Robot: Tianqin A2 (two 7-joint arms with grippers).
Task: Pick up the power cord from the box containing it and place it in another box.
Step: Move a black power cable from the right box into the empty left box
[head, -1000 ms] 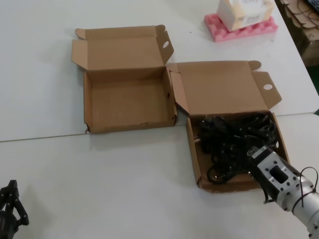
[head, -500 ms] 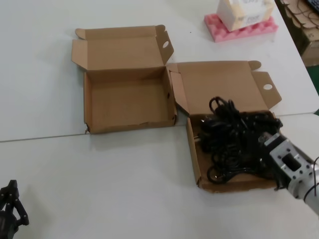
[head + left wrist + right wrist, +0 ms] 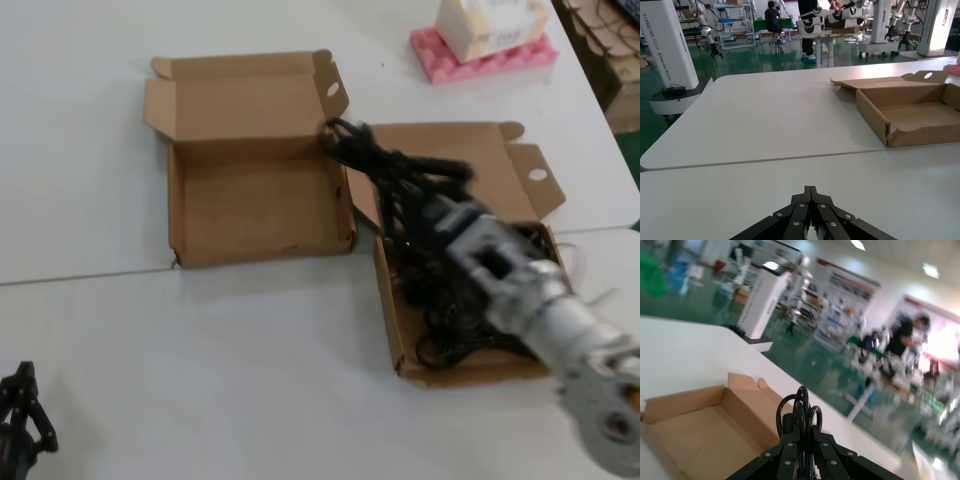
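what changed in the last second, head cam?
The right pincer, shut on the power cord, rose out of the right-hand box and swung left; the cord's loops now hang over the gap beside the empty left-hand box, with all of it clear of the right-hand box. Unchanged: both boxes, the pink foam block, and the left pincer, parked near the table's front edge.

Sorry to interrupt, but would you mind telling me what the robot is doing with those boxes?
The right gripper is shut on the black power cord and holds it lifted, on its way from the right-hand box towards the empty box beside it. The held cord is clear of the right-hand box. The left gripper sits idle, shut, at the near left of the table. A pink foam block lies at the far side.
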